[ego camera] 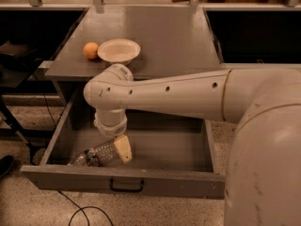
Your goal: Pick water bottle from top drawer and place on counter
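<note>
The water bottle [93, 155] lies on its side at the front left of the open top drawer [164, 182], its label band towards the left. My gripper [122, 149] hangs from the white arm down into the drawer, right at the bottle's right end and touching or nearly touching it. The drawer's black handle [126, 187] shows at the middle of the front panel. The grey counter [174, 36] lies behind and above the drawer.
A white bowl [118, 50] and an orange [91, 50] sit on the counter's left front part. My thick white arm crosses the view from the right over the drawer. A black cable [89, 211] lies on the speckled floor before the drawer.
</note>
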Robot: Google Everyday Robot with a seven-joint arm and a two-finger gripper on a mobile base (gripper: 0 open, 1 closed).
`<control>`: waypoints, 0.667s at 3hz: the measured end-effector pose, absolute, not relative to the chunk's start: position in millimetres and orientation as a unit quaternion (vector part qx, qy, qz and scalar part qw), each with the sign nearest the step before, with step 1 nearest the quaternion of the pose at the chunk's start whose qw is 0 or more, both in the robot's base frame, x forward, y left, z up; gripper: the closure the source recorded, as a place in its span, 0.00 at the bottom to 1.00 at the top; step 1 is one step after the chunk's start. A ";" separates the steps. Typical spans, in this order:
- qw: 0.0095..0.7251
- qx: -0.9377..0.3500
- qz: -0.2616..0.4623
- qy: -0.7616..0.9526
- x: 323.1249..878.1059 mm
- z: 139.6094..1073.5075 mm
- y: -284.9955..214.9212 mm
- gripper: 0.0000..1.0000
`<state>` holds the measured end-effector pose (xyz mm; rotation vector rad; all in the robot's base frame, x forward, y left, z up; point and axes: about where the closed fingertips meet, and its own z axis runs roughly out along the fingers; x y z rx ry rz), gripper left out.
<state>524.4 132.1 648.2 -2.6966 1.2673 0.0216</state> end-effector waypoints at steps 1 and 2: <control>0.083 -0.904 0.024 0.419 522.2 624.9 140.3 0.00; 0.083 -0.901 0.045 0.422 518.5 615.7 146.3 0.18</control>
